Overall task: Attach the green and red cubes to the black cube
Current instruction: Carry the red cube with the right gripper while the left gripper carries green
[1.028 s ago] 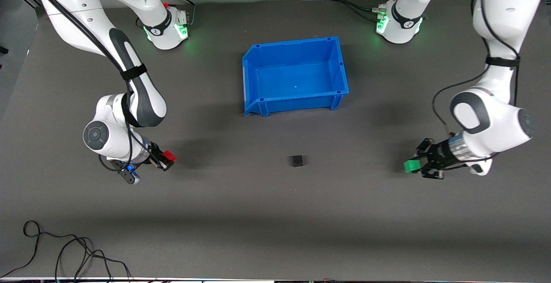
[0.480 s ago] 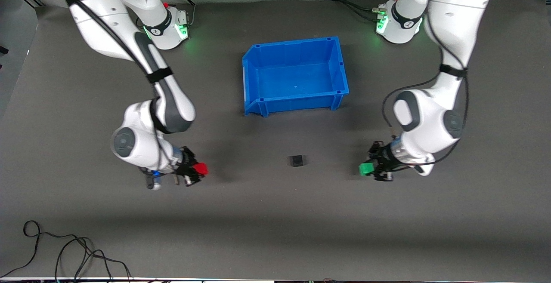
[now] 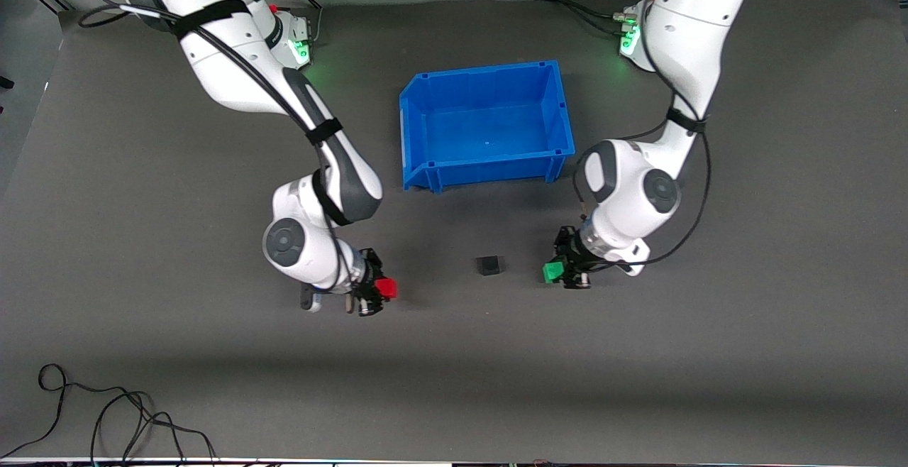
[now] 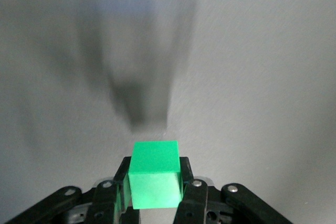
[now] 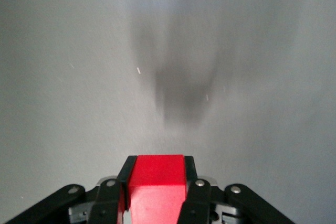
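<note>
The black cube [image 3: 489,265] sits alone on the dark table, nearer to the front camera than the blue bin. My left gripper [image 3: 557,272] is shut on the green cube [image 3: 552,272], low over the table beside the black cube toward the left arm's end. The left wrist view shows the green cube [image 4: 155,174] clamped between both fingers [image 4: 192,192]. My right gripper [image 3: 383,289] is shut on the red cube [image 3: 386,288], beside the black cube toward the right arm's end. In the right wrist view the red cube [image 5: 156,187] fills the gap between the fingers [image 5: 195,195].
An empty blue bin [image 3: 415,101] stands mid-table, farther from the front camera than the black cube. A loose black cable [image 3: 106,410] lies at the table's near edge toward the right arm's end.
Both arms have swung inward toward the black cube, each carrying its cube. The green cube and the red cube are now much closer to it. The black cube has not moved.
</note>
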### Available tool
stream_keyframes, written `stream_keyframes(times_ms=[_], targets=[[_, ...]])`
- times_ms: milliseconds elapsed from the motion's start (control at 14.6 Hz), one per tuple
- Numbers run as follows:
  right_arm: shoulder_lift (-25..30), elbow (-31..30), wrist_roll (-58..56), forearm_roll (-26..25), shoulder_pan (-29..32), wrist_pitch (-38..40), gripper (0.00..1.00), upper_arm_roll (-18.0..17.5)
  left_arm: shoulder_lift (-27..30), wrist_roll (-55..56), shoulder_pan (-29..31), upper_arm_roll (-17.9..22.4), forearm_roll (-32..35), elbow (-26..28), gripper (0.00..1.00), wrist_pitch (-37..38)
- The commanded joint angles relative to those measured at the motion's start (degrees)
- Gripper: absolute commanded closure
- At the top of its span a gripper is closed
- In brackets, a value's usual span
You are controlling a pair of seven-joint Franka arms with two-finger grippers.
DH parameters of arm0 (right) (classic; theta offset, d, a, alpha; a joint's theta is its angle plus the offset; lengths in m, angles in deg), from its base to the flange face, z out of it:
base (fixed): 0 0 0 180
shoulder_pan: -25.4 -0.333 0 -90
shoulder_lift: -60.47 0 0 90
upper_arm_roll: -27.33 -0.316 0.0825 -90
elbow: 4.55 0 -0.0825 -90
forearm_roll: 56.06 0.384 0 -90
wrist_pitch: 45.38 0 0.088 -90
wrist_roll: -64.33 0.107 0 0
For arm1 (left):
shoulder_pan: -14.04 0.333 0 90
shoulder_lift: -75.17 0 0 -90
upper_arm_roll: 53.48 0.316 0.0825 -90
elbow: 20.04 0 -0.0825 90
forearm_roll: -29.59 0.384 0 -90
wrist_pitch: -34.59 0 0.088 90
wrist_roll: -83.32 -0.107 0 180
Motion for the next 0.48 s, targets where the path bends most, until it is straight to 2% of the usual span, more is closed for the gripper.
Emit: stream_keyframes(times_ms=[0,411], targets=[[-4.06,5.95,6.28,0.14,-3.24,0.82,1.00,0.89,-2.57,3.19,-3.85,1.35,-0.09,-2.21,0.75,-1.69],[-7.23,9.47,15.69,-4.87,-8.59,0.73,1.00,0.89,-3.98,3.28,-7.20,1.44,0.53,-2.21,0.75,-2.31]])
